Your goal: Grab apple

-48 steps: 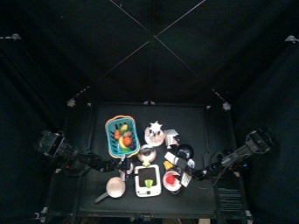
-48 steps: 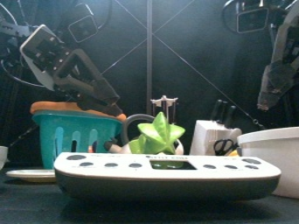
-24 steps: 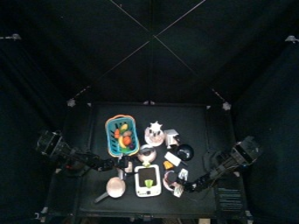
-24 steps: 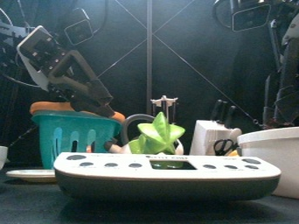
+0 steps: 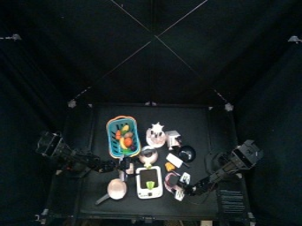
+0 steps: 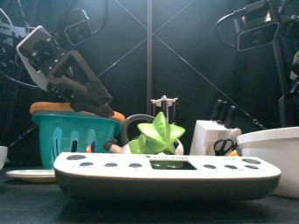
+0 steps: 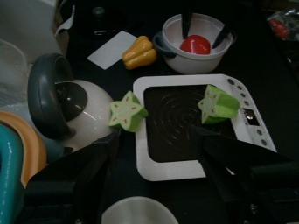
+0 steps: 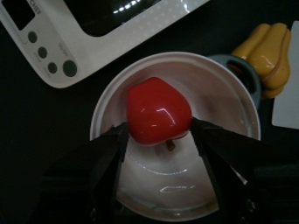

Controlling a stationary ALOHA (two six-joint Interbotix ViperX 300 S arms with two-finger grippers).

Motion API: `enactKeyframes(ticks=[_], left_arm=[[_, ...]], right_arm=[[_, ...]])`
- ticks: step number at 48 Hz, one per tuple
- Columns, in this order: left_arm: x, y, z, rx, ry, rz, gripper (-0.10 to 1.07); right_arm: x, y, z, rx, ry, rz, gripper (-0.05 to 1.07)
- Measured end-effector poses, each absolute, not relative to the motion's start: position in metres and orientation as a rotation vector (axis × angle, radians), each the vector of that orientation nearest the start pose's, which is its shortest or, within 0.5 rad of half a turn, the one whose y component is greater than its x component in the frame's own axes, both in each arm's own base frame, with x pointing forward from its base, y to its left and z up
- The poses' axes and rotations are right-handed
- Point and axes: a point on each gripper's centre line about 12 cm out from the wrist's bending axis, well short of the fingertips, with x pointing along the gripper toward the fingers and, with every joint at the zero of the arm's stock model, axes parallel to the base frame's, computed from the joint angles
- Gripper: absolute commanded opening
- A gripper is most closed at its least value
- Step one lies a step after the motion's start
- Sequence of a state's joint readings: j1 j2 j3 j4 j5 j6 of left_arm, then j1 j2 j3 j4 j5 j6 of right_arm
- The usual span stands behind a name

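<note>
The right wrist view gives the clearest account: the apple (image 8: 158, 111), red and smooth, lies inside a white bowl (image 8: 229, 96), and the right gripper (image 8: 160, 147) hangs directly over it with its jaws spread wide, one to each side of the fruit, neither visibly touching it. Just beyond the gripper on one side is the corner of a white toy cooktop with small buttons; past the bowl's rim on the other side sits a yellow pepper-like piece (image 8: 267, 52).

The top view shows the same arm reaching in from the right, its gripper (image 5: 183, 183) over the bowl at the table's front right, but the apple itself is mostly hidden there and cannot be picked out with certainty.

The left wrist view shows what the right one does not: the whole cooktop (image 7: 193, 122) lying straight ahead of the left gripper (image 7: 156, 157), whose jaws also stand apart and hold nothing. Two green star-shaped pieces (image 7: 126, 112) rest at the cooktop's edges, a white round object with a grey handle (image 7: 73, 105) lies just beside that gripper, and the bowl with the apple (image 7: 197, 44) sits well beyond the cooktop.

From the front, the cooktop (image 6: 170, 172) fills the foreground, the bowl's (image 6: 274, 149) wall hides the apple completely, and a teal basket (image 6: 73, 131) stands under the left arm.
</note>
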State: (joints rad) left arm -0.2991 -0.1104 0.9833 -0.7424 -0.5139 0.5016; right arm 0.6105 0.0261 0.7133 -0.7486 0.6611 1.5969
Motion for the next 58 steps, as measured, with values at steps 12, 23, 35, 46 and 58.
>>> enactKeyframes(ticks=[12,23,35,46,58], left_arm=[[0.315,-0.056,0.149,-0.019,0.457,0.075,0.97],[0.313,-0.056,0.148,-0.017,0.462,0.074,0.97],[0.312,-0.055,0.147,-0.022,0.466,0.079,0.97],[0.313,-0.055,0.147,-0.022,0.466,0.081,0.97],[0.312,-0.055,0.147,-0.023,0.466,0.08,0.97]], right_arm=[[0.297,0.14,0.119,0.252,1.021,-0.37,0.9],[0.306,0.133,0.115,0.267,1.015,-0.372,0.9],[0.31,0.131,0.108,0.274,1.022,-0.376,0.87],[0.31,0.13,0.11,0.265,1.02,-0.379,0.74],[0.306,0.124,0.116,0.246,1.013,-0.415,0.67]])
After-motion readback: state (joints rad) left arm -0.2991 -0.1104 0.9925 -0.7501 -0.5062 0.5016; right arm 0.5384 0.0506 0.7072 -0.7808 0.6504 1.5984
